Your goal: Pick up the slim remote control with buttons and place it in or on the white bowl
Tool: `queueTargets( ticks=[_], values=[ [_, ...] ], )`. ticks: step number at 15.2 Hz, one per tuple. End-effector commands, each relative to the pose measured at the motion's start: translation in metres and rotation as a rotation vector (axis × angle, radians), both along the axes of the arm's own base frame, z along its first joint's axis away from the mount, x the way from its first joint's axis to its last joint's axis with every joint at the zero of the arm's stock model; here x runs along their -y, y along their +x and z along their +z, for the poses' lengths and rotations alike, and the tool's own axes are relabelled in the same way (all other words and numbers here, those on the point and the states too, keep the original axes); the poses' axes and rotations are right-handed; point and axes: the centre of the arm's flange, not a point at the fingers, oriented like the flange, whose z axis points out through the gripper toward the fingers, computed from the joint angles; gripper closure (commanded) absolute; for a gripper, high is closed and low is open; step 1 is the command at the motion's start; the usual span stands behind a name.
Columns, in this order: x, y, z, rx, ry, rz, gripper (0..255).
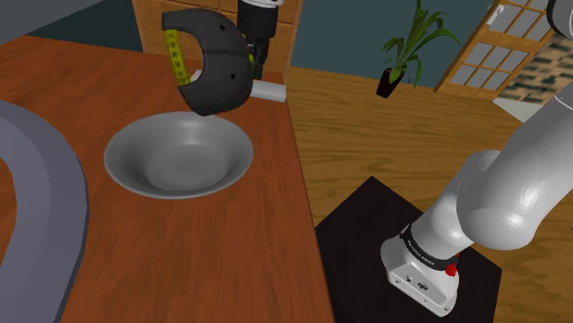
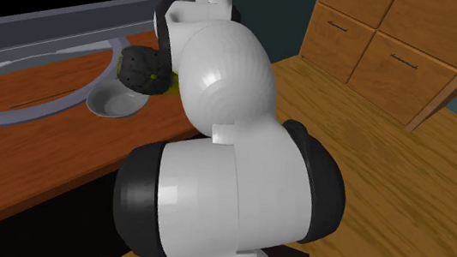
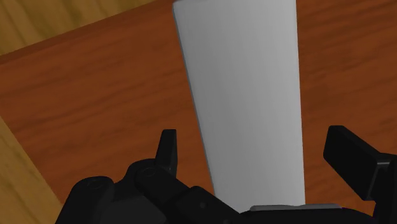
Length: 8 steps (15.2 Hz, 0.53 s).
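The remote (image 3: pixel 245 95) is drawn as a plain pale grey slim slab with no buttons showing. It lies flat on the brown wooden table, near the table's far right edge in the shoulder view (image 1: pixel 269 91). My black gripper (image 3: pixel 254 137) is open and straddles the slab, with a gap on each side, so neither finger touches it. In the shoulder view the gripper (image 1: pixel 254 62) hangs straight down just above the remote. The bowl (image 1: pixel 179 156) is grey-white, shallow and empty, and it sits nearer the camera than the remote (image 2: pixel 111 100).
A black curved object (image 1: pixel 216 64) with a yellow-green strip is in the air above the bowl, close to my gripper (image 2: pixel 142 70). A large grey curved rim (image 1: pixel 41 197) lies at the shoulder view's left. The table edge (image 1: pixel 308 193) runs right of the bowl. My stand (image 1: pixel 367 239) is below it.
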Motion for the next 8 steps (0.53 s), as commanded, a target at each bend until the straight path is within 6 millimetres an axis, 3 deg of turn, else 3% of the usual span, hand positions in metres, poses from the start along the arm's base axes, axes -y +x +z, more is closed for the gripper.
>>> queueTargets(
  ticks=[1,3,4,8],
  values=[
    [-0.0004,0.0004,-0.0012,-0.001,0.0,0.0,0],
    [-0.0004,0.0004,-0.0012,-0.001,0.0,0.0,0],
    [-0.0004,0.0004,-0.0013,-0.001,0.0,0.0,255],
    [-0.0004,0.0003,-0.0011,-0.001,0.0,0.0,255]
  ],
)
